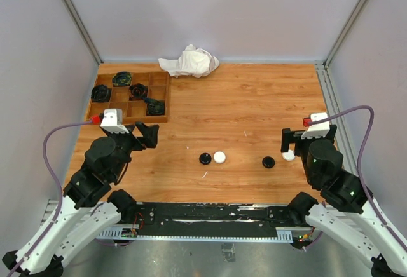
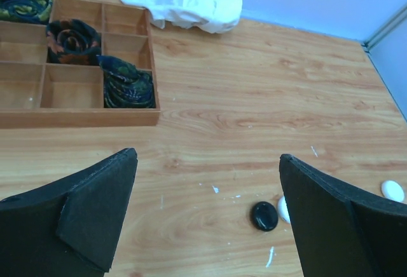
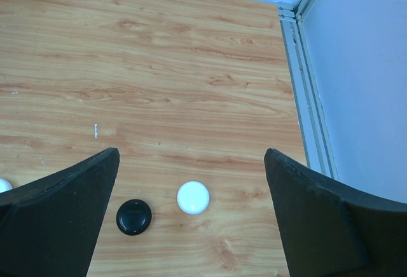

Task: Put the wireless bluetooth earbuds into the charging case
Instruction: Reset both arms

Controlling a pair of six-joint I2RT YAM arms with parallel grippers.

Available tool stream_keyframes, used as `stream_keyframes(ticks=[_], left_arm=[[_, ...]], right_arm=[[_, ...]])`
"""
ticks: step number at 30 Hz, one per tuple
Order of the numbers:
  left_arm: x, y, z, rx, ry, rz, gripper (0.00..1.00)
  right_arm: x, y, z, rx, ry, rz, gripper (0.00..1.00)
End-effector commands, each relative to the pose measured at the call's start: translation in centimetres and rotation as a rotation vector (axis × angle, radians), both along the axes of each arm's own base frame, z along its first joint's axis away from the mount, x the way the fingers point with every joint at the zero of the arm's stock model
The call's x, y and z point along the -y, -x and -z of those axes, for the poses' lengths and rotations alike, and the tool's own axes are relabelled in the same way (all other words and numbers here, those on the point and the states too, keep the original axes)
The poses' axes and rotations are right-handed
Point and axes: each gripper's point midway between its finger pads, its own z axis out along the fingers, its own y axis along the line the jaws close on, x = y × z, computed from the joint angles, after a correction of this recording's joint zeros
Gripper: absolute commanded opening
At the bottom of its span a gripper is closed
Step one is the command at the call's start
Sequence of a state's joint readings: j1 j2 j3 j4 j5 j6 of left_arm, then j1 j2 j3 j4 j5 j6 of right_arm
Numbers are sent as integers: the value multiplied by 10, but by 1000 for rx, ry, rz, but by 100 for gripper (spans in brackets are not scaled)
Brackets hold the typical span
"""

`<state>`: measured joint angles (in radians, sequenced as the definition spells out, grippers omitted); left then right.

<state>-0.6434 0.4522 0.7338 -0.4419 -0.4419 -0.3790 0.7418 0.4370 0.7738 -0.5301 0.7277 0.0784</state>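
Observation:
No stemmed earbuds show in any view; they are hidden or out of view. Round puck-like cases lie shut on the wooden table: a black case (image 1: 205, 158) touching a white case (image 1: 219, 157) at the middle front, and a black case (image 1: 268, 161) beside a white case (image 1: 288, 155) at the right. My left gripper (image 1: 143, 134) is open and empty, left of the middle pair; its wrist view shows the black case (image 2: 264, 216) by the right finger (image 2: 331, 220). My right gripper (image 1: 309, 142) is open and empty above the right pair, with the white case (image 3: 193, 197) and black case (image 3: 133, 216) between its fingers.
A wooden compartment tray (image 1: 159, 108) with rolled dark fabric items stands at the back left. A crumpled white cloth (image 1: 191, 61) lies at the back wall. A thin white sliver (image 1: 205, 174) lies near the middle cases. A metal rail (image 1: 334, 108) runs along the right edge.

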Motion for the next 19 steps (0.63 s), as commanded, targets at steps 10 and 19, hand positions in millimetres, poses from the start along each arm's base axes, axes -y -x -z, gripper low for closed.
stream_keyframes(ticks=[10, 19], left_arm=[[-26, -3, 7, 94, -47, -109, 99], [-26, -5, 11, 83, -60, -112, 99]], right_arm=[[12, 5, -9, 73, -19, 20, 98], [9, 5, -13, 97, -35, -1, 98]])
